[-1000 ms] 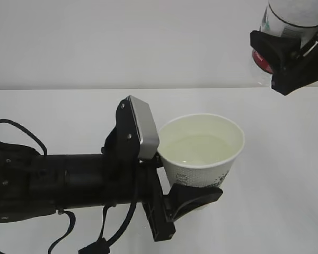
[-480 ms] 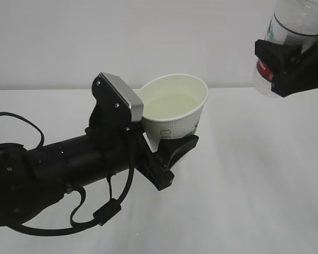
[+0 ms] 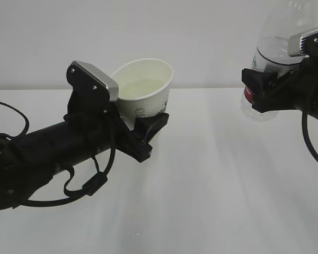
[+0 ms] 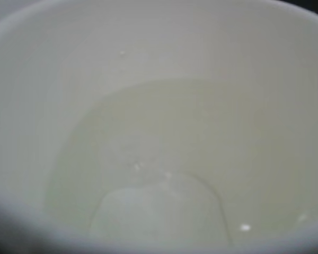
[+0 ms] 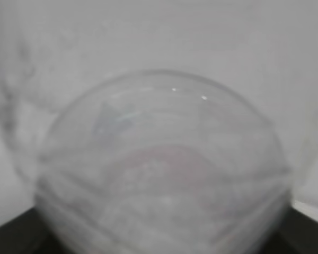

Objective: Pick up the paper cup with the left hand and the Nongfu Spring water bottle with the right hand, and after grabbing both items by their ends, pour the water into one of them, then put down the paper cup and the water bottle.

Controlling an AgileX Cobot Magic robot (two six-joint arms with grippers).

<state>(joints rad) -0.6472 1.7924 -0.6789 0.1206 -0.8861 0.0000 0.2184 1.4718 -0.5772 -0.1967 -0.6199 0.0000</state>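
Both hands clamp: left (image 3: pixel 148 129) on water-filled white paper cup (image 3: pixel 143 90), right (image 3: pixel 265 90) on clear bottle (image 3: pixel 273 50).

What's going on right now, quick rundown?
Left gripper holds white paper cup, water inside. Right gripper holds clear plastic bottle. Both aloft; nothing between.

You have a small white matt paper cup (image 3: pixel 146 90), a clear glossy ribbed plastic bottle (image 3: pixel 273 63), matt black gripper casings with a smooth grey plate (image 3: pixel 97 79).
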